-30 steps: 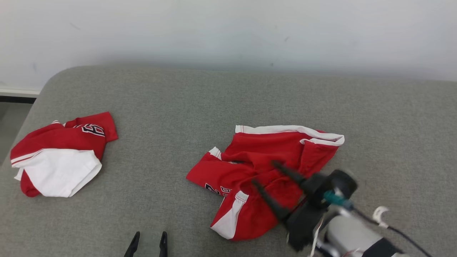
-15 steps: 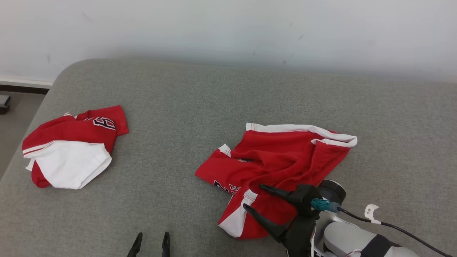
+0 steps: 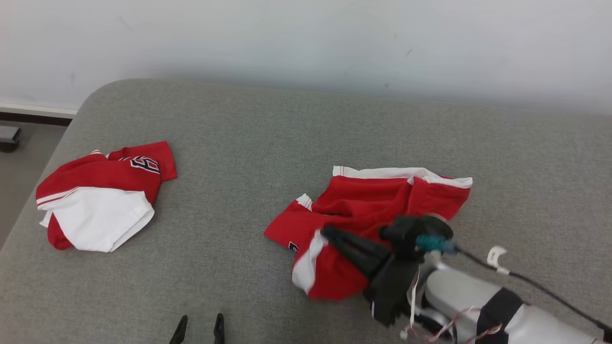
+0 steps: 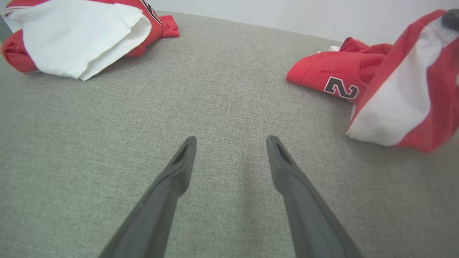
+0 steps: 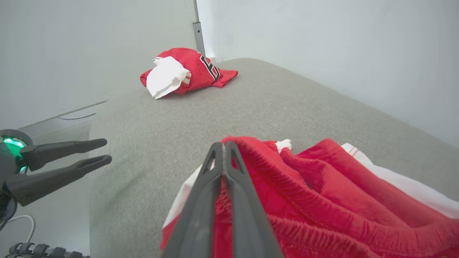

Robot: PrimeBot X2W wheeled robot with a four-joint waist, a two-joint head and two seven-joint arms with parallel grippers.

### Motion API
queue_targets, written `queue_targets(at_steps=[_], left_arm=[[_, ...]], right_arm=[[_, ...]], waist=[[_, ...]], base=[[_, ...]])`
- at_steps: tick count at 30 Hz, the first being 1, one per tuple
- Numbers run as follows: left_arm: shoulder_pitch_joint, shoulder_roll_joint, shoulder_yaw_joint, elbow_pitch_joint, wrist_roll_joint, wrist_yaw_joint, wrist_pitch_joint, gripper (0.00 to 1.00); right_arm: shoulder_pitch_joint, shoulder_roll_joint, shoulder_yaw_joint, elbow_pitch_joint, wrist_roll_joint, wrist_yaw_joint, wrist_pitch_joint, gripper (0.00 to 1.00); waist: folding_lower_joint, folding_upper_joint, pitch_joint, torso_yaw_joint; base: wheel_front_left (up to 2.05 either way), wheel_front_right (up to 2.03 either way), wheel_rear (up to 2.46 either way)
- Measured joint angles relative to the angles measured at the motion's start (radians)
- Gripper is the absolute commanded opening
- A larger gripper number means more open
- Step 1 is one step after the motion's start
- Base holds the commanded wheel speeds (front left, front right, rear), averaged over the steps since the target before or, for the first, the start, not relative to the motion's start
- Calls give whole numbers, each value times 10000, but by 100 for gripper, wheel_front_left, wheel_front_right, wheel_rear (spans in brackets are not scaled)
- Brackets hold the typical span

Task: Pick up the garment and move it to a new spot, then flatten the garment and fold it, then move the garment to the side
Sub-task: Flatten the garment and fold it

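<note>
The garment (image 3: 373,200), red shorts with white trim and a dark "2", lies crumpled right of centre on the grey cushion (image 3: 248,138). My right gripper (image 3: 327,234) is shut on its near red elastic edge, which it holds lifted off the cushion. In the right wrist view the closed fingers (image 5: 223,145) pinch that ribbed edge of the garment (image 5: 322,200). My left gripper (image 3: 201,319) stands open and empty near the front edge. The left wrist view shows its fingers (image 4: 231,139) spread over bare cushion, the garment (image 4: 394,89) to their right.
A second red and white garment (image 3: 100,200) lies bunched at the cushion's left end, near the rounded edge and the drop to the floor (image 3: 19,143). A pale wall (image 3: 306,43) runs behind the cushion. The left gripper (image 5: 106,151) appears at the right wrist view's left side.
My right gripper went from open over the garment to shut on its near edge and has pulled that edge up. The head camera has shifted slightly. The left gripper stays open.
</note>
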Motion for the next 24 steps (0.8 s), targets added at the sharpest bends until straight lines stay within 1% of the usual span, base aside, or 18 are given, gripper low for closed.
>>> queue_targets(at_steps=[2, 6, 8, 11, 16, 19, 22, 24], left_arm=[[81, 4, 81, -13, 2, 0, 0, 100], [114, 2, 196, -40, 75, -38, 0, 100], [111, 2, 249, -52, 115, -59, 0, 100], [109, 2, 299, -33, 157, -92, 0, 100], [94, 0, 347, -12, 217, -142, 0, 100], [64, 2, 370, -15, 226, -144, 0, 100], [-10, 4, 362, -23, 232, -155, 0, 100], [-89, 2, 353, -52, 245, -167, 0, 100]], right_arm=[[-97, -4, -734, -337, 8, 0, -29, 0], [127, -13, -3586, -1200, -660, 0, -77, 0], [689, -71, -5012, -1172, -1158, 0, -77, 0], [1644, -174, -6541, -479, -1845, 0, -77, 0], [2726, -121, -8374, 721, -2794, 0, -75, 0], [3339, 31, -9449, 1152, -3352, 0, -77, 0], [3838, 201, -10234, 1409, -3963, 0, -77, 0], [4104, 282, -10542, 1528, -4441, 0, -75, 0]], waist=[[0, 0, -14, -67], [0, -1, -25, -254], [0, 0, -36, -364], [0, 0, -66, -534], [0, 0, -92, -824], [0, 0, -81, -1004], [0, 0, -59, -1188], [0, 0, -39, -1309]], base=[[0, 0, 0], [0, 0, 0], [0, 0, 0], [0, 0, 0], [0, 0, 0], [0, 0, 0], [0, 0, 0], [0, 0, 0]])
